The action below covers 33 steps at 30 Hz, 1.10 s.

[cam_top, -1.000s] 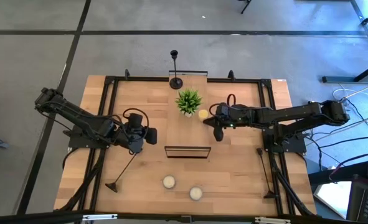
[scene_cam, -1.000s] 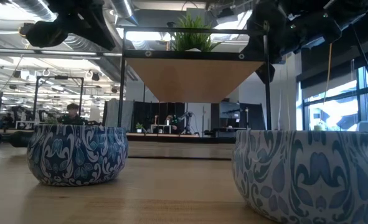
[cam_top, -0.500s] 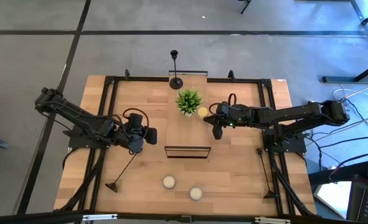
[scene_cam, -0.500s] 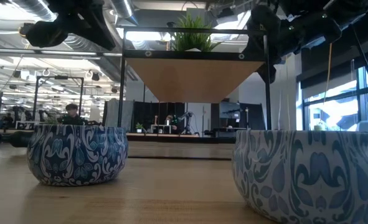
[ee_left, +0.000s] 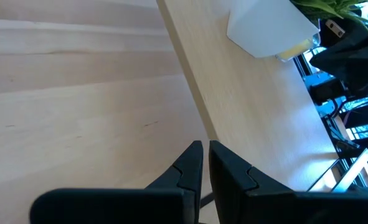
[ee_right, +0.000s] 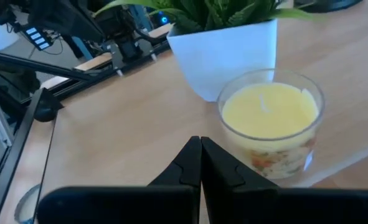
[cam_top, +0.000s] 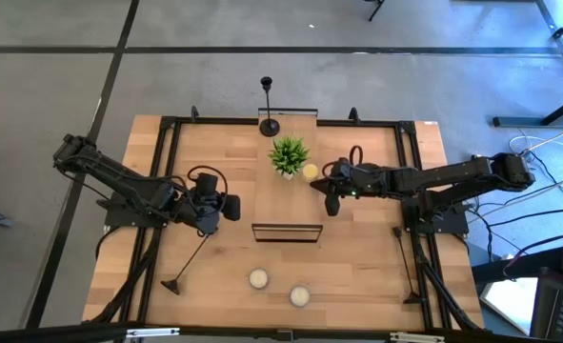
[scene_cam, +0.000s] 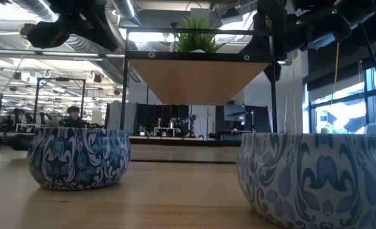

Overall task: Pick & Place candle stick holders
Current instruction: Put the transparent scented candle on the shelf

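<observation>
We saw the left claw (cam_top: 205, 227) at the left centre of the high view, clenched and empty above the thin rod of a candle stick holder (cam_top: 190, 263) that lay with its round base at the lower left of the wooden surface (cam_top: 357, 257). In the left wrist view its fingers (ee_left: 193, 163) stood almost together. The right claw (cam_top: 331, 204) hung right of centre, clenched and empty, just beside the yellow candle (cam_top: 311, 172) and the green plant (cam_top: 289, 153). A second holder (cam_top: 269, 112) stood upright at the top centre edge of the surface. A third holder (cam_top: 404, 264) lay along the right side. Two white candles (cam_top: 279, 287) sat at the lower centre.
</observation>
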Each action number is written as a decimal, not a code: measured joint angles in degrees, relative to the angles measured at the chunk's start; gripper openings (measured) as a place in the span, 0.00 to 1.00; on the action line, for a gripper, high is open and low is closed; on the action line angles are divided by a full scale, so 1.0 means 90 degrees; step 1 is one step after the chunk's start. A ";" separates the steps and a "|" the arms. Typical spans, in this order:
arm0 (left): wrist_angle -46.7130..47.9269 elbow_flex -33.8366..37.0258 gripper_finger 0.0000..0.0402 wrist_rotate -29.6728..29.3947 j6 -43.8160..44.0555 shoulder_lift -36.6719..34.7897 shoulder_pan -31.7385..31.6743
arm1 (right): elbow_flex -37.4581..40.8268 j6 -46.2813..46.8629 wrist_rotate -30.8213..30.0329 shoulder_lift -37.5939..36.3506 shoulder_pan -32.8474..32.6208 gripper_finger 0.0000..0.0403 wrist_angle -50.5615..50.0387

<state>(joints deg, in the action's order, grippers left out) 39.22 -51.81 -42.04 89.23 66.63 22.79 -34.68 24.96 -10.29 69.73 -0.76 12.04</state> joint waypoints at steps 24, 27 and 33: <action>-0.0049 0.0000 0.05 -0.0083 0.0005 0.0000 0.0079 | -0.1769 -0.0110 -0.2295 0.1365 -0.1095 0.02 -0.1208; -0.0049 0.0000 0.05 -0.0142 0.0005 0.0000 0.0139 | -0.1821 -0.0047 -0.2517 0.1370 -0.1101 0.02 -0.1357; -0.0047 0.0000 0.05 -0.0216 0.0005 0.0000 0.0177 | -0.1824 0.0125 -0.2525 0.1372 -0.1094 0.02 -0.1492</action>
<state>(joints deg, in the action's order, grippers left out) 38.80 -51.81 -43.99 89.27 66.63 24.38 -51.09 26.09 -33.01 82.08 -10.61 -1.39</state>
